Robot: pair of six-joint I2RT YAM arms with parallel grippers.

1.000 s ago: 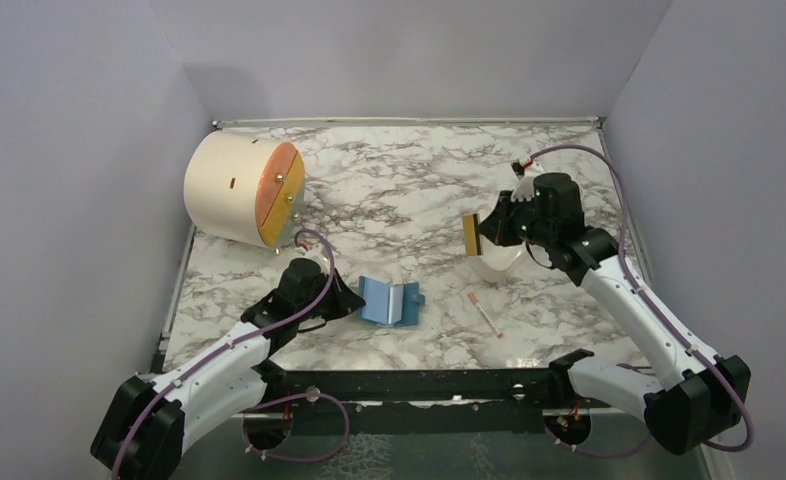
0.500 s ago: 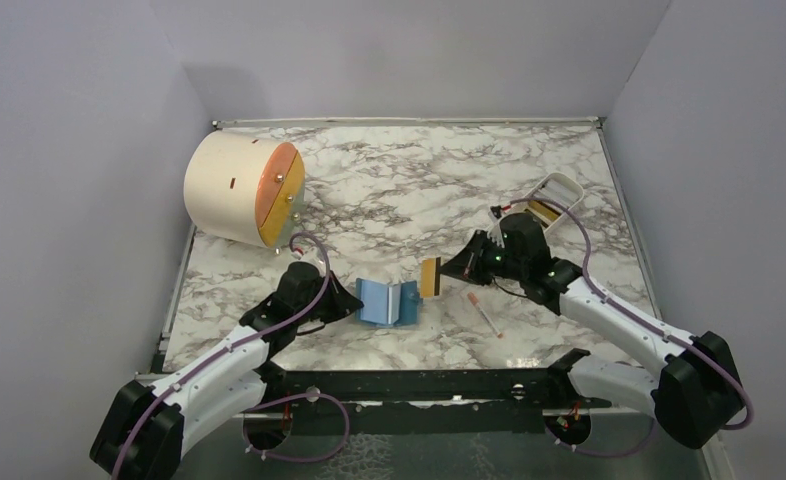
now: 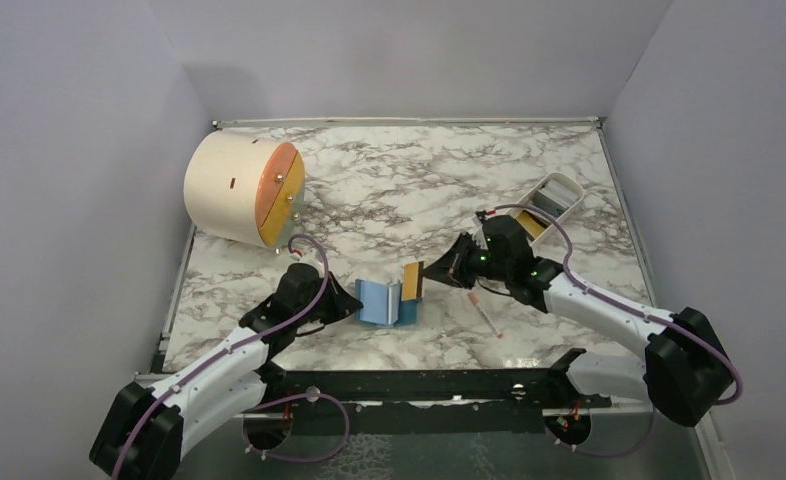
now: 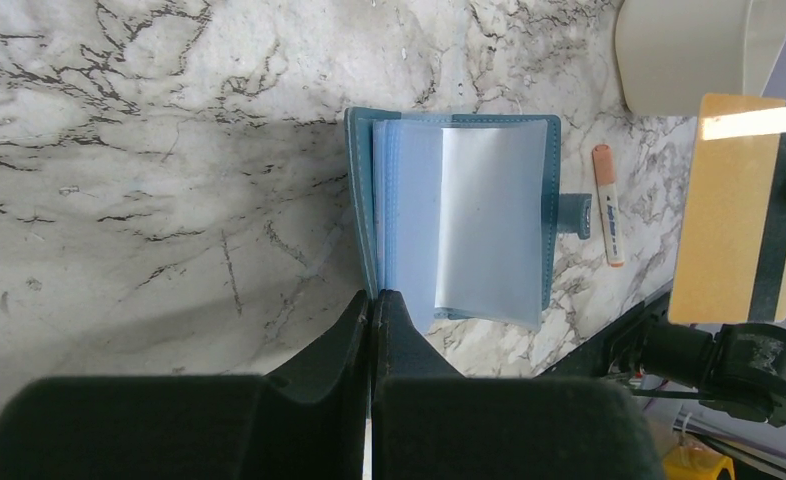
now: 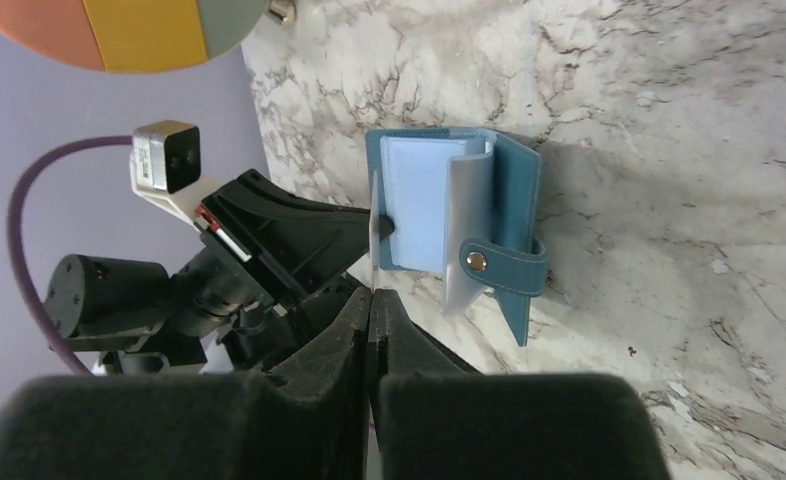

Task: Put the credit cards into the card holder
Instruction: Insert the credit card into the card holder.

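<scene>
**Card brought up to the card holder**

My right claw [image 3: 441, 268] has swung in from the right of the frame to its centre. It is clamped tight on a gold credit card [image 3: 412, 277], now held tilted in the air above the upper right edge of the open card holder [image 3: 381, 303]. My left claw [image 3: 355, 302] is pinched closed on the holder's left edge, steadying it on the worktop [image 3: 389, 190]. The card is not yet inserted. Next, I judge, comes aligning its edge with a sleeve.

— What sits on the marble counter [image 3: 399, 180]?
— A cream drum [image 3: 231, 190] on its side (orange-and-yellow face). Well to its right, a white tray [image 3: 566, 182]; right and nearer us, a white-and-red stick [image 3: 485, 313].
</scene>
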